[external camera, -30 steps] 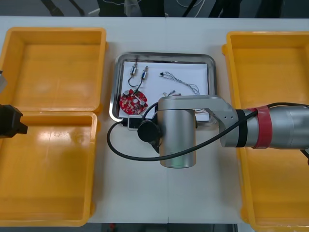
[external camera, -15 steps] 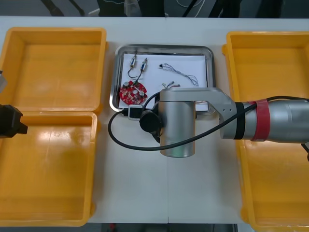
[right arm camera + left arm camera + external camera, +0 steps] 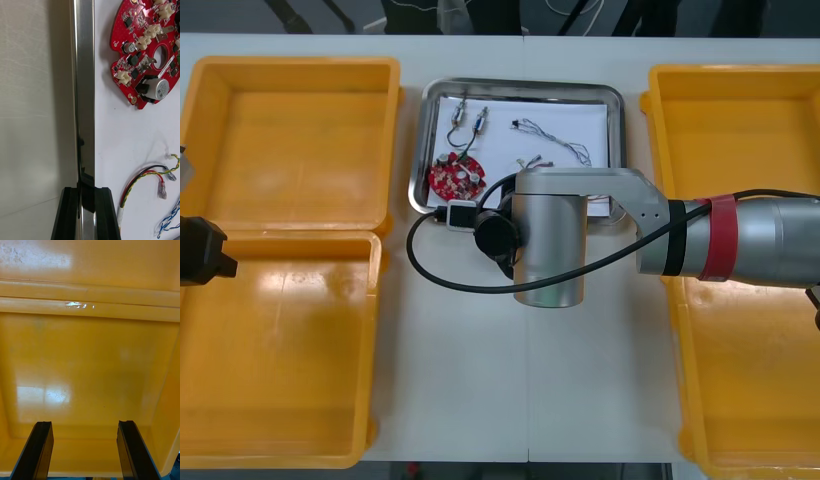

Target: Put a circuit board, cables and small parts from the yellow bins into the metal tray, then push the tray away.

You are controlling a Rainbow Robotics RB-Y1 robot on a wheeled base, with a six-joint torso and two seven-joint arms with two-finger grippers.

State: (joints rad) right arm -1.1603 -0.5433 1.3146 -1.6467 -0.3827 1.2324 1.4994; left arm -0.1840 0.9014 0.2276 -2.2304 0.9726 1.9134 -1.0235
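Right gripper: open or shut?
Shut: the right gripper has the tray rim clamped between its fingers, per the right wrist view.

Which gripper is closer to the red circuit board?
Right. The right gripper grips the metal tray beside the circuit board; the left gripper hangs open over a yellow bin.

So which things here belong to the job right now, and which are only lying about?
In the job: metal tray, rim clamped in the right gripper; red circuit board, red and yellow cable, small metal parts inside it.
Lying about: yellow bins; left gripper, open over the near left bin.
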